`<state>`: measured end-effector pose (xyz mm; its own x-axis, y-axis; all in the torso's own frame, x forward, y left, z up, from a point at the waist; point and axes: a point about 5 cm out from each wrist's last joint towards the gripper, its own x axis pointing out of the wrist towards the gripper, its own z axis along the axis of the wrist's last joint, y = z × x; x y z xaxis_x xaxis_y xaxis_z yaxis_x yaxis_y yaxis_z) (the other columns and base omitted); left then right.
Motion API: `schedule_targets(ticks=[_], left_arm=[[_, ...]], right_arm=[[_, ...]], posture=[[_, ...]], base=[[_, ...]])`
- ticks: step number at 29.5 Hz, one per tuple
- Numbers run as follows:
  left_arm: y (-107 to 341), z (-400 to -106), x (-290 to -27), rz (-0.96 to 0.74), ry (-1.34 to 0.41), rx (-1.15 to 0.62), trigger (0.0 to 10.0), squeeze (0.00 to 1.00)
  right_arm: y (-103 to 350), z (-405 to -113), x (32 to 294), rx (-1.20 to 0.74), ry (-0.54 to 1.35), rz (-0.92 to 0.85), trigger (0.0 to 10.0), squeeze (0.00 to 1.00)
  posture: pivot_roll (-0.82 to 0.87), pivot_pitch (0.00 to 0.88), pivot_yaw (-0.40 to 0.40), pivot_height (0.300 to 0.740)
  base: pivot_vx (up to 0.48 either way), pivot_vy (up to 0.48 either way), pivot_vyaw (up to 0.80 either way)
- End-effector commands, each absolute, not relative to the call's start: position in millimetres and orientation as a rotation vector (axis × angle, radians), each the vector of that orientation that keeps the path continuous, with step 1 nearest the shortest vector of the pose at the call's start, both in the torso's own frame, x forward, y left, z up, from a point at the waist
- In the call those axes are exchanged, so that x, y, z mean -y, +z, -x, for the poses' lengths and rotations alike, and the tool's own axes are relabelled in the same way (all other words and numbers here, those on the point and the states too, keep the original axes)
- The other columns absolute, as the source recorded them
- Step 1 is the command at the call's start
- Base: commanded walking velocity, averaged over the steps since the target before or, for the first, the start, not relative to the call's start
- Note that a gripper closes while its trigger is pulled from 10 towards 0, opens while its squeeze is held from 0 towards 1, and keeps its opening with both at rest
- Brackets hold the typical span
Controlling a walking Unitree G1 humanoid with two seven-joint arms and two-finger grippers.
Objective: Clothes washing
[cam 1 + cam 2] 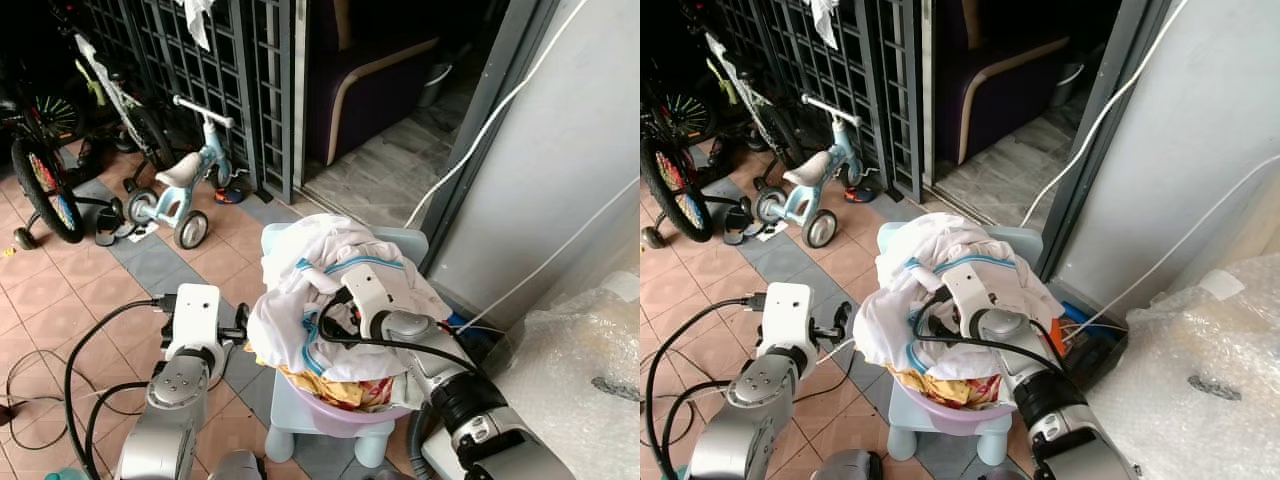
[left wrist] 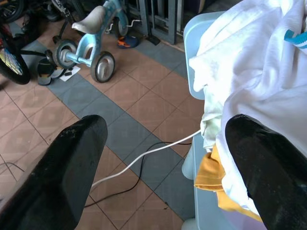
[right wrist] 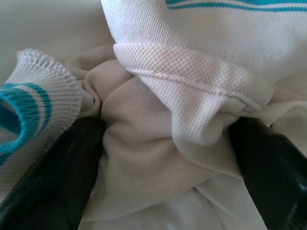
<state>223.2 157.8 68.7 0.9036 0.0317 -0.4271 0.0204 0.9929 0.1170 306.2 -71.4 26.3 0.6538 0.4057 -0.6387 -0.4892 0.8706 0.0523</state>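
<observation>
Left end effector [image 2: 163, 163] fingers spread, hovering; right end effector [image 3: 163, 158] fingers apart, arm extended.

Your head cameras look down on the laundry pile [image 1: 330, 270]; the left wrist sees it beside floor, the right wrist pressed close against cloth.

This is the porch of a home. The floor [image 1: 60, 290] has red and grey tiles, and a small blue trike [image 1: 185, 185] and bigger bikes [image 1: 40, 180] stand by a black metal gate [image 1: 200, 60]. An open door shows a sofa [image 1: 365, 75] inside, and a tub of clothes [image 1: 335, 300] sits on a little stool [image 1: 300, 415].
</observation>
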Motion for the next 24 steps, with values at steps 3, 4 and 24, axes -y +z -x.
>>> schedule_targets(ticks=[3, 4, 24], left_arm=[[71.3, -218.3, -157.7, -0.131, 0.01, -0.45, 10.0, 0.0], [71.3, -217.9, -157.6, -0.133, 0.01, -0.452, 10.0, 0.0], [68.7, -225.9, -152.8, -0.146, -0.019, -0.464, 10.0, 0.0]], right_arm=[[29.6, -311.1, 54.5, -0.668, 0.491, 0.101, 0.0, 0.0], [29.7, -310.7, 50.7, -0.666, 0.497, 0.1, 0.0, 0.0], [17.7, -310.3, 61.5, -0.711, 0.403, 0.031, 0.0, 0.0]], posture=[[0.15, 0.025, -0.06, 0.74], [0.15, 0.025, -0.06, 0.74], [0.13, 0.008, -0.059, 0.74]], base=[[0.0, 0.0, 0.0], [0.0, 0.0, 0.0], [0.0, 0.0, 0.0]])
